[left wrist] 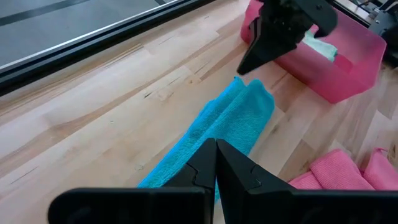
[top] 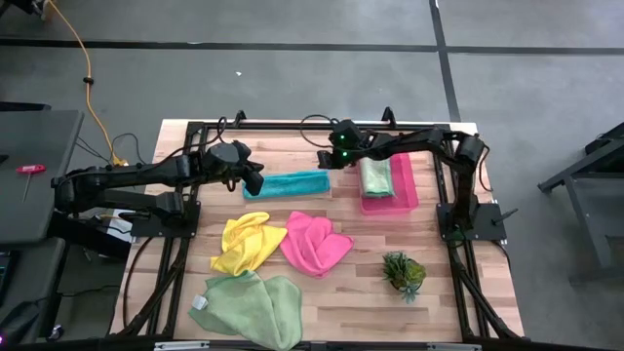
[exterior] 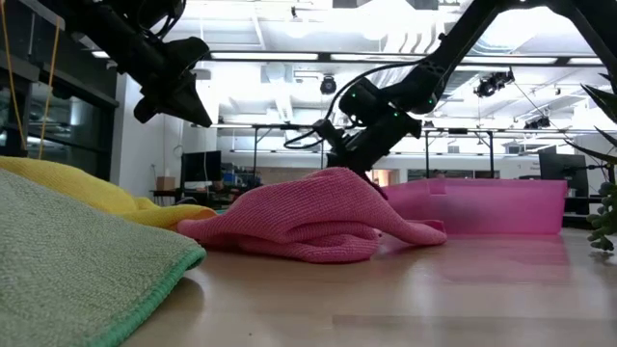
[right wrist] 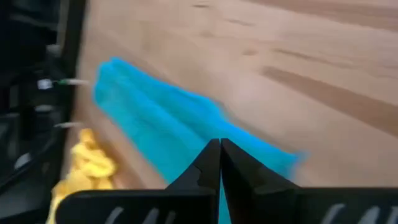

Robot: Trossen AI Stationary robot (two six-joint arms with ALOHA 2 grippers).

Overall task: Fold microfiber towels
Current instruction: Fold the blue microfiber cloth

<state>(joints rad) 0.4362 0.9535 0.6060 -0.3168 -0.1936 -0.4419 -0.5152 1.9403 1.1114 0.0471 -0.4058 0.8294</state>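
Two grippers, left (top: 255,182) and right (top: 325,159), jaws pressed together, empty, flank the teal towel (top: 286,183) beside the pink tray (top: 405,191); soft, limp, light, best pinched at end corners

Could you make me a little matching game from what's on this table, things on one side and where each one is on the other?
Things:
1. teal towel
2. folded pale green towel
3. hot pink towel
4. small plant

Places:
A. inside the pink tray
B. alone, near the table's right front
C. stretched between the two grippers
D. mid-table, beside the yellow towel

Pairs: 1-C, 2-A, 3-D, 4-B
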